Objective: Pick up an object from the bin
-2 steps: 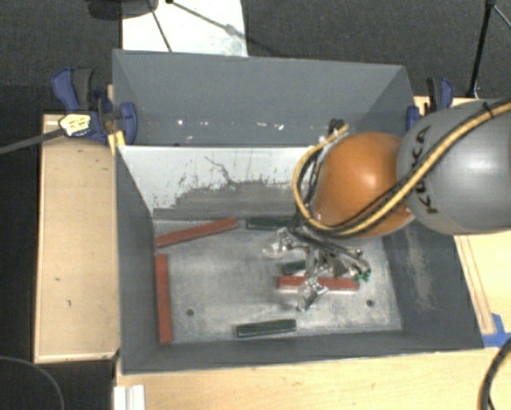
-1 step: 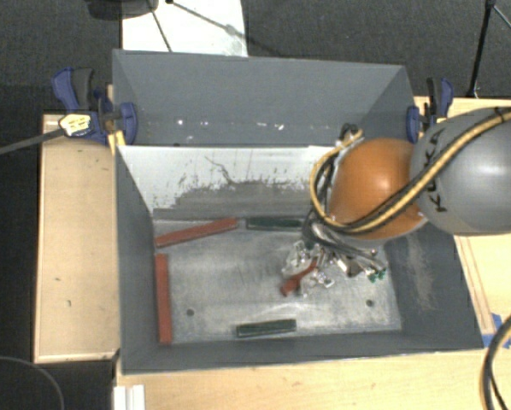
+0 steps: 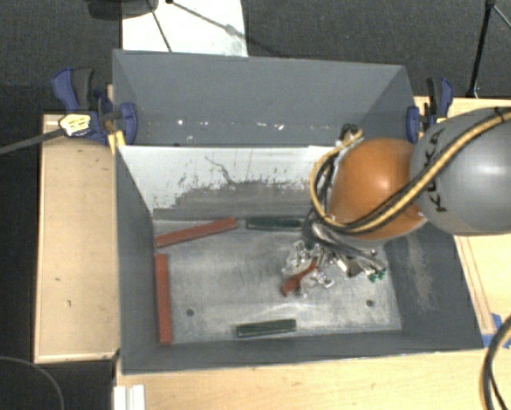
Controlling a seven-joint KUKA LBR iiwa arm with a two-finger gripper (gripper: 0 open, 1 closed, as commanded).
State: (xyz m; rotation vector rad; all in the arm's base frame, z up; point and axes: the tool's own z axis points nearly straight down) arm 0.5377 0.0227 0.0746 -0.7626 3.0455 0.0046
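Gripper (image 3: 311, 272): we see it low over the bin (image 3: 221, 276) floor, right of middle; apart or together, we cannot tell.
Small red-brown piece (image 3: 291, 286): just beside its tip.
Red bar (image 3: 162, 299): along the left wall.

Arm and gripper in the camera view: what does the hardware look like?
Rounded grey metal arm link with dark lettering; glossy orange dome-shaped cover at the wrist; black and yellow cables looped round the cover; small silvery metal gripper below it, with a green speck.

Scuffed matt grey metal bin (image 3: 264, 310)
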